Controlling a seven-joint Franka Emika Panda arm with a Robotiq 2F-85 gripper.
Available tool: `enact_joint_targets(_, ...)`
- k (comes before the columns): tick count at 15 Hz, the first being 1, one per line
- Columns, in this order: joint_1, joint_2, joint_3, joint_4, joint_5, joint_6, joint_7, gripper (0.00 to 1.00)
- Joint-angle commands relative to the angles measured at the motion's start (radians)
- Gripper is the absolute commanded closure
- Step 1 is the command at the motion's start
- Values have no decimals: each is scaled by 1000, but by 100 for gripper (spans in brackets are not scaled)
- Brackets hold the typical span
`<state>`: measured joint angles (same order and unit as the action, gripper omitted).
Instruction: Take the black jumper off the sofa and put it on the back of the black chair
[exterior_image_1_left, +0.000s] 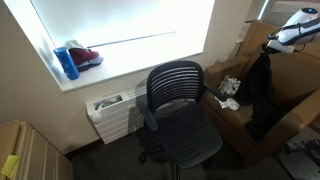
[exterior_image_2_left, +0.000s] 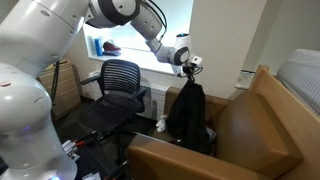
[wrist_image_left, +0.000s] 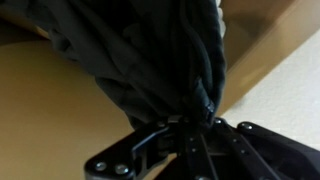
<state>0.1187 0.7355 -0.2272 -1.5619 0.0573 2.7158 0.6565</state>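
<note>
The black jumper (exterior_image_2_left: 187, 115) hangs from my gripper (exterior_image_2_left: 187, 70) above the brown sofa (exterior_image_2_left: 240, 130). In an exterior view it also shows as a dark drape (exterior_image_1_left: 262, 90) below my gripper (exterior_image_1_left: 272, 43) at the right. In the wrist view my gripper (wrist_image_left: 190, 122) is shut on a bunch of the black jumper (wrist_image_left: 150, 50), which fills the upper middle of the picture. The black mesh chair (exterior_image_1_left: 178, 105) stands in front of the window, left of the sofa; it also shows in the other exterior view (exterior_image_2_left: 118, 85). The jumper is apart from the chair.
A white radiator (exterior_image_1_left: 112, 115) sits under the window sill, which holds a blue bottle (exterior_image_1_left: 66, 62) and a red item (exterior_image_1_left: 86, 57). White things (exterior_image_1_left: 230, 95) lie on the sofa seat. A wooden dresser (exterior_image_1_left: 30, 150) stands at the lower left.
</note>
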Motion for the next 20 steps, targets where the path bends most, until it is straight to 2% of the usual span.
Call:
enact_joint_targets(1, 64, -210, -25, -221, 13, 171, 84, 98)
enact_joint_targets(3, 107, -295, -53, -294, 12, 255, 165, 98)
enact_joint_targets(6, 193, -422, -132, -402, -5, 359, 305, 98)
enact_joint_targets(8, 212, -513, -134, -484, -1, 471, 314, 98)
enact_joint_targets(10, 212, -609, -114, -570, -25, 581, 265, 98)
enact_joint_targets(11, 217, -667, -109, -614, -48, 577, 241, 98)
enact_joint_targets(12, 238, -728, -130, -658, -83, 518, 220, 98)
enact_joint_targets(13, 304, -758, -241, -680, -141, 447, 222, 98)
enact_joint_targets(14, 316, -778, -311, -696, -246, 403, 254, 98)
enact_joint_targets(17, 215, -865, -317, -761, -516, 250, 322, 98)
enact_joint_targets(18, 169, -886, -300, -763, -606, 182, 357, 98)
enact_joint_targets(20, 127, -950, -243, -772, -787, 35, 489, 98)
